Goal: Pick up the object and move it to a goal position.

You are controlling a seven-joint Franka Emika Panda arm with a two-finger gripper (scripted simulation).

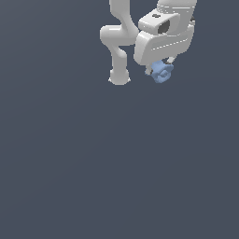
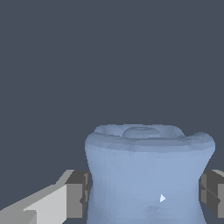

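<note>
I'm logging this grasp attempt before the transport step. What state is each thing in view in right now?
gripper: shut on the light-blue object, one finger pad against each side.
light-blue object: held between the fingers; in the exterior view it sits just under the white hand.
robot arm: bent, with the hand pointing down.

We see a plain, matte, dark slate-grey surface point(image 1: 93, 177) filling the exterior view edge to edge. Only the white robot arm's base point(image 1: 119, 77) appears to stand directly on it, near the top.
</note>
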